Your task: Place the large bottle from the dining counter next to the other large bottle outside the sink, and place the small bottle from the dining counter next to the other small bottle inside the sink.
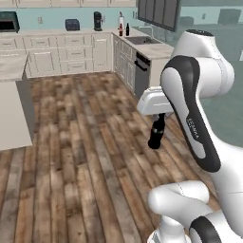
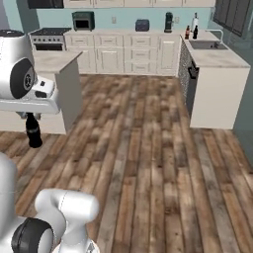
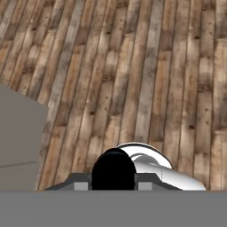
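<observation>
Hanging from the fingers (image 1: 158, 118), the small bottle (image 1: 156, 133) is up in the air over the wood floor (image 1: 85, 156), upright, neck at the top, body below. You've got the fingers closed on its neck, w/ the white hand just above. In the right base view the same bottle (image 2: 33, 131) hangs under the hand at the left edge, in front of the cream base of a counter (image 2: 52, 62). In the hand view you look straight down on its black round top (image 3: 113, 170), sitting between the two dark finger tips, floor planks beyond it.

Further out: the sink (image 1: 142, 40) sits in the far counter run at the back right, w/ a slim faucet (image 1: 148, 29) behind it. Just left of the sink, on the counter top, you can see two bottles standing close together: a brown one w/ red label (image 1: 120, 30) and a black one (image 1: 127, 29); same pair shows in the right base view (image 2: 187, 32) (image 2: 195, 32). Too small to tell more abt them. A dishwasher (image 1: 141, 73) w/ dark front sits below that counter. Along the back wall you've got cream cabinets (image 1: 66, 52), a toaster (image 1: 72, 24) and a coffee machine (image 1: 98, 21). A stove (image 2: 47, 39) and a microwave (image 2: 83, 21) stand at the back left in the right base view.
</observation>
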Tool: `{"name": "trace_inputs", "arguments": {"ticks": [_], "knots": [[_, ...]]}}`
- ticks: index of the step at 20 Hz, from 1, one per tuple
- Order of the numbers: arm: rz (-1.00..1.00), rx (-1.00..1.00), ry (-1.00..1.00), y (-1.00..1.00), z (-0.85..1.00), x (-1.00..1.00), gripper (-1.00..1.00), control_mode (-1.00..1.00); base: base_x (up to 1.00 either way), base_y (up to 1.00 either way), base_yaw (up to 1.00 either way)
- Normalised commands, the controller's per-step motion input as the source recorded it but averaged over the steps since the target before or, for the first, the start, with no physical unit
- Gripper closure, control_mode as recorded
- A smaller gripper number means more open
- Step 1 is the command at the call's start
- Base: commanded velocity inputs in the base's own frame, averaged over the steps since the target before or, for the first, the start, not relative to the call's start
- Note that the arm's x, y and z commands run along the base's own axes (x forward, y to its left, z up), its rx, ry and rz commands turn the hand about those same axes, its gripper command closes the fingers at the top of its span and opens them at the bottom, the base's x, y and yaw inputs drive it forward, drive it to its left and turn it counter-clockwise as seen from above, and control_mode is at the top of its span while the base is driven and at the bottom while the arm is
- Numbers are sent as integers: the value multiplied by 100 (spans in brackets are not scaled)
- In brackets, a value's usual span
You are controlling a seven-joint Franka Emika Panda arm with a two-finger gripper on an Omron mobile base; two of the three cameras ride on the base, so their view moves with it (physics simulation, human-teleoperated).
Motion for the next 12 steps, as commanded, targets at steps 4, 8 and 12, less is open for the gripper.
{"name": "trace_inputs", "arguments": {"ticks": [4, 8, 12], "knots": [[0, 0, 0, 0, 0, 0, 100, 100, 100, 0, -10], [0, 0, 0, 0, 0, 0, 100, 100, 100, 2, -15], [0, 0, 0, 0, 0, 0, 100, 100, 100, 2, -18]]}}
